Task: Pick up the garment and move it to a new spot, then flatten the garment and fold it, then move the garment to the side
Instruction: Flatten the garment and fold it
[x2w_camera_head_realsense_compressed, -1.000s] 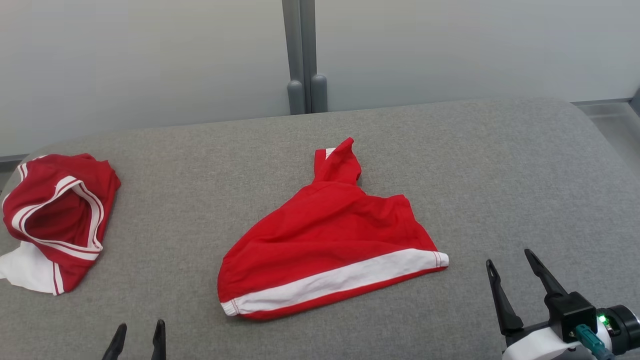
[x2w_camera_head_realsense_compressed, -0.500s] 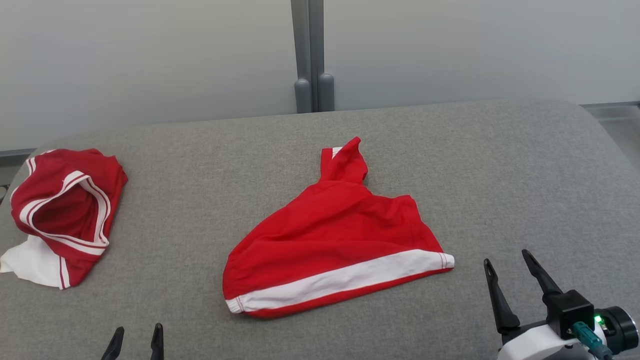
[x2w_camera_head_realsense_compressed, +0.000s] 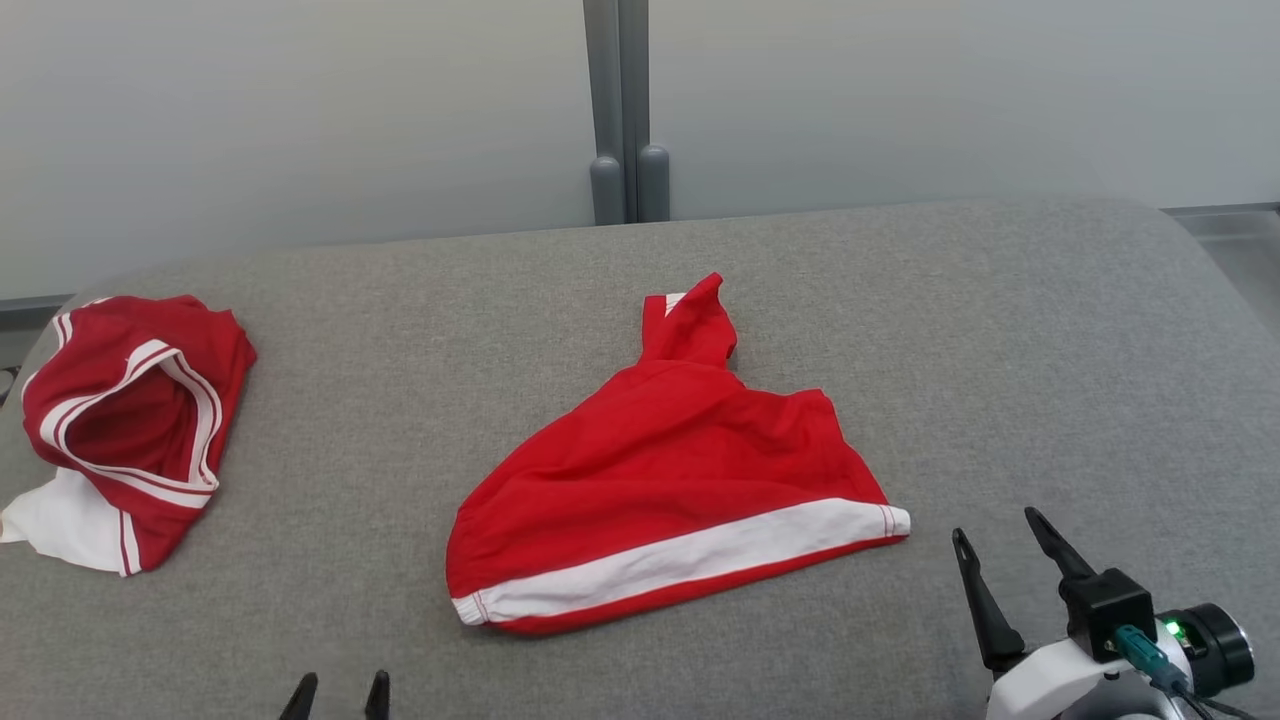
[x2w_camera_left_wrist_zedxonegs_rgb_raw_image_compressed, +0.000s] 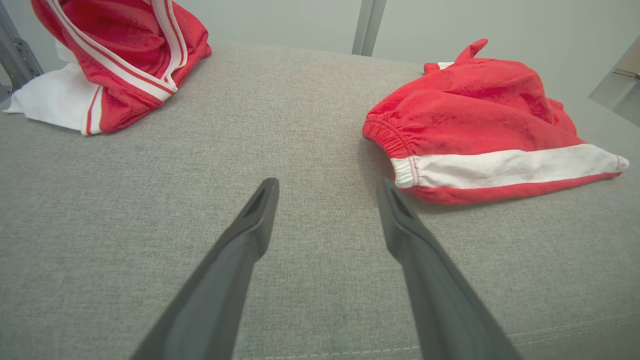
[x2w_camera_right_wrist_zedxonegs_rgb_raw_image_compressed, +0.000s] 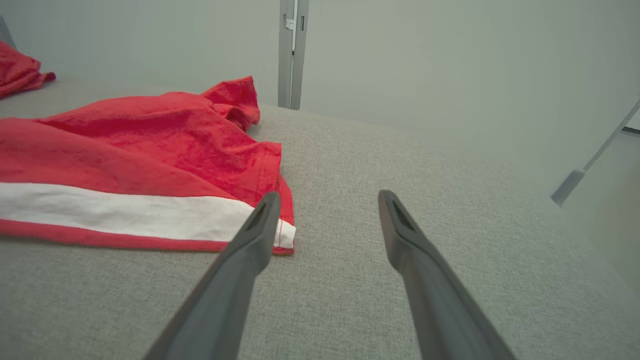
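Note:
A red garment (x2w_camera_head_realsense_compressed: 660, 480) with a white band along its near edge lies crumpled in the middle of the grey padded table (x2w_camera_head_realsense_compressed: 1000, 330); it also shows in the left wrist view (x2w_camera_left_wrist_zedxonegs_rgb_raw_image_compressed: 475, 115) and the right wrist view (x2w_camera_right_wrist_zedxonegs_rgb_raw_image_compressed: 125, 145). My left gripper (x2w_camera_head_realsense_compressed: 342, 682) is open at the near edge, short of the garment's elastic corner and left of it, with nothing between its fingers (x2w_camera_left_wrist_zedxonegs_rgb_raw_image_compressed: 326, 185). My right gripper (x2w_camera_head_realsense_compressed: 995, 525) is open just right of the band's right end (x2w_camera_right_wrist_zedxonegs_rgb_raw_image_compressed: 328, 196), clear of the cloth.
A second red garment (x2w_camera_head_realsense_compressed: 130, 420) with white stripes and a white part sits bunched at the table's far left (x2w_camera_left_wrist_zedxonegs_rgb_raw_image_compressed: 125, 45). A grey post (x2w_camera_head_realsense_compressed: 620, 110) stands behind the table against a pale wall. The table rounds off at the right (x2w_camera_head_realsense_compressed: 1230, 300).
The camera shifted slightly early on. My left gripper has moved right along the near edge, and my right gripper has drifted a little left toward the band's end. Both garments lie still.

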